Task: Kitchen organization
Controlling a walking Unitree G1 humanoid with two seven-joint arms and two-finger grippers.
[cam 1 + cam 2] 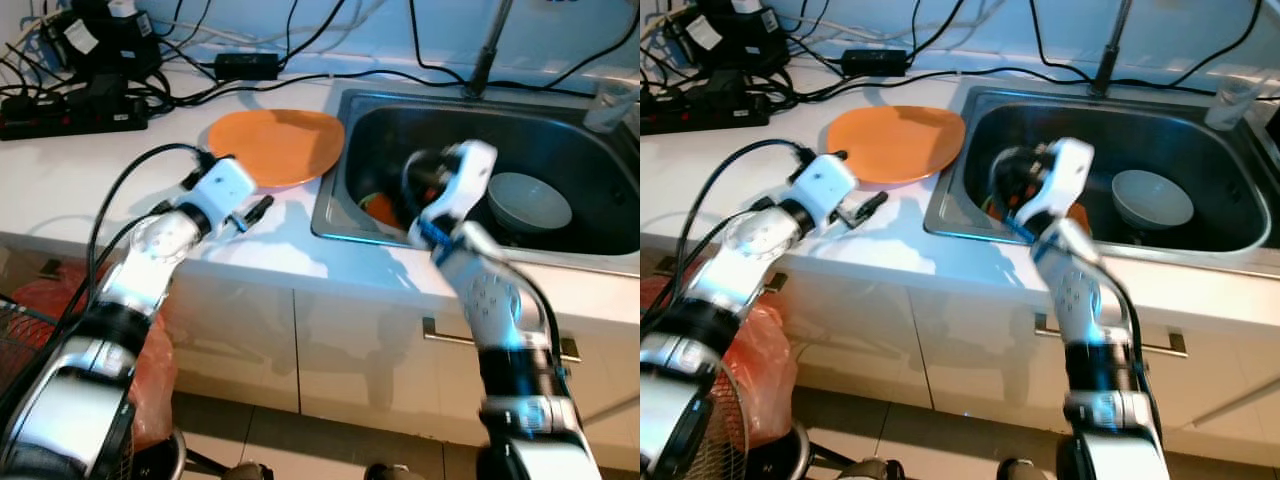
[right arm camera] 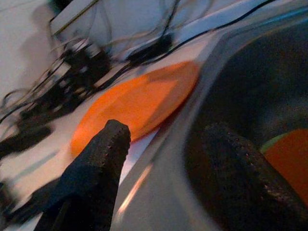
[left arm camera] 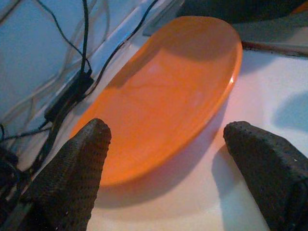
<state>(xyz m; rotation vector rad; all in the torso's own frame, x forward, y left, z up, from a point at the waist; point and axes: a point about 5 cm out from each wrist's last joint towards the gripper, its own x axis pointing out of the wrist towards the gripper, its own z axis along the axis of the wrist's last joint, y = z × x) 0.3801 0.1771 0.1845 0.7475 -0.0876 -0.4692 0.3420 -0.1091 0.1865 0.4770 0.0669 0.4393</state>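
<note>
An orange plate (image 1: 896, 142) lies on the white counter (image 1: 760, 190) beside the sink (image 1: 1160, 130), which holds a pale bowl (image 1: 1152, 198).

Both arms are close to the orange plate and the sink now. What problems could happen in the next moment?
1. The orange plate lies at the sink edge; a push from the open left tool might slide it in.
2. The right tool, open over the sink's rim, may strike the steel or the white bowl.
3. Cables lie just behind the plate and could snag.
</note>
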